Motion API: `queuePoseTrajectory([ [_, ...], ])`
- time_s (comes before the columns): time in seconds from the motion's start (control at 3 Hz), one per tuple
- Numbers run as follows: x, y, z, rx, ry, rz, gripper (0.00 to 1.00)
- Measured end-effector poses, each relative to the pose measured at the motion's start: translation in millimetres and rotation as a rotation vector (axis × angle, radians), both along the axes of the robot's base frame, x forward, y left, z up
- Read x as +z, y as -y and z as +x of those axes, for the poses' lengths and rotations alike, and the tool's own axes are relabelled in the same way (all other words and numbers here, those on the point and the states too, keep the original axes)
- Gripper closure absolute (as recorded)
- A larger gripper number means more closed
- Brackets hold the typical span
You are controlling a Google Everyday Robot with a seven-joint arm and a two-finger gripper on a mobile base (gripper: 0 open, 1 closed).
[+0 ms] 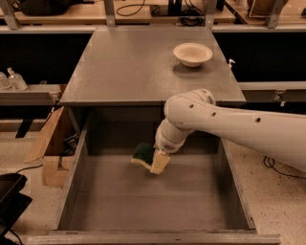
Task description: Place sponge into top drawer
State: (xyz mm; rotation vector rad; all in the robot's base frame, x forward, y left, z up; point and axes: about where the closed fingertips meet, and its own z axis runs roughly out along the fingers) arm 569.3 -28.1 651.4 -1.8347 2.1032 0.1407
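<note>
One sponge (142,154) pinched in my gripper (153,161), its long axis poking toward 9 o'clock | both hang over the open top drawer (143,210), rear centre | drawer floor lies at 6 o'clock, not touching.

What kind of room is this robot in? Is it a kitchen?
Probably a robot lab or workshop, not a kitchen: workbenches with cables stand behind, and the gripper holds a sponge over the open top drawer of a grey cabinet.
</note>
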Motion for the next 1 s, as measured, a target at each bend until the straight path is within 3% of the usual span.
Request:
queuePoseTrajectory([
  [0.33, -1.5, -0.6, -0.8, 0.002, -0.003, -0.001, 0.50],
  [1.0, -3.2, -1.4, -1.8, 0.004, -0.006, -0.002, 0.04],
])
